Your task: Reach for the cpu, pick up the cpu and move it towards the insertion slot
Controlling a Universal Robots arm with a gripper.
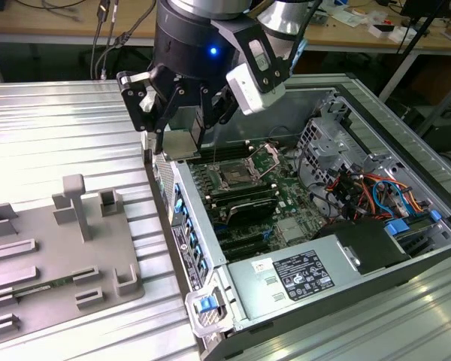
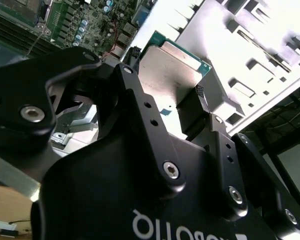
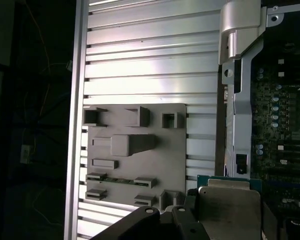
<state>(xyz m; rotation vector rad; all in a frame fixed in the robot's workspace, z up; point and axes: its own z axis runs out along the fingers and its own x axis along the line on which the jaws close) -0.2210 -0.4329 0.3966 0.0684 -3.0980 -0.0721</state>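
The tool [image 1: 177, 129] pinches the cpu [image 1: 180, 144] between its black fingers [image 1: 152, 113], holding it in the air above the left wall of the open computer case [image 1: 203, 248], as the exterior view shows. In the second wrist view the cpu [image 2: 172, 65] sits flat between the fingers [image 2: 202, 95], its silvery top and thin green rim showing; in the first wrist view the cpu [image 3: 229, 197] appears just beside the case's edge, over the ribbed metal bench [image 3: 140, 65].

The slot [image 1: 235, 178], a silver frame with a dark centre, lies on the green motherboard [image 1: 286, 199] inside the case, to the exterior view's right of the cpu and nearer the camera, lower down and apart from the cpu. Long black memory slots [image 1: 244, 212] run just beside it.

On the bench [image 1: 60, 135] at the exterior view's left rests a grey fixture plate [image 1: 52, 256] with raised blocks, well apart from the tool. The same plate [image 3: 135, 150] shows in the first wrist view.
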